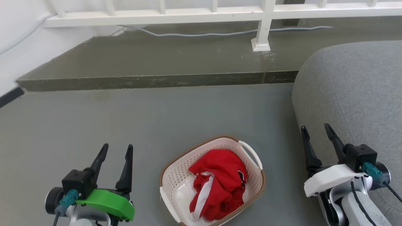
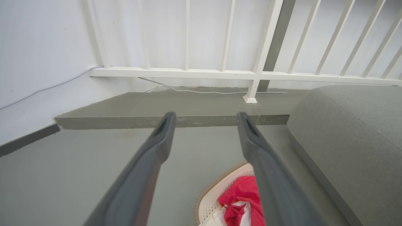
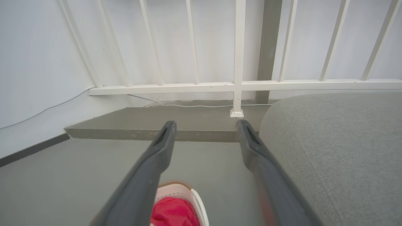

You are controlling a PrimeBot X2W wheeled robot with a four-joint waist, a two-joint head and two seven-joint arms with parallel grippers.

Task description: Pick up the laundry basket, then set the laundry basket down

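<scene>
the laundry basket (image 1: 177,174) sits on the floor (image 1: 125,119) between the two pairs of fingers, touching neither, with a red garment (image 1: 220,182) heaped inside. the left fingers (image 1: 127,166) and the right fingers (image 1: 309,150) are both spread apart and hold nothing. their tips point past the basket, toward the step beyond it. in each wrist view the basket shows low, under the fingers and not between them.

the step in hand looks like the reach, so the lift is not yet begun. the basket lies skewed. one white loop handle (image 1: 255,154) faces the right fingers, and the other handle (image 1: 169,205) sits near and inboard of the left fingers. a good approach would tip both wrists down and bring each pair inward until a handle lies between the fingers. closing should wait until both are seated.

the handles are thin and the plastic is light. an uneven grip or a one-sided lift would likely tilt the basket and spill the garment, so both sides should rise together. the grey cushion (image 1: 355,94) lies just outboard of the right fingers, so that arm has little room to swing wide.
</scene>
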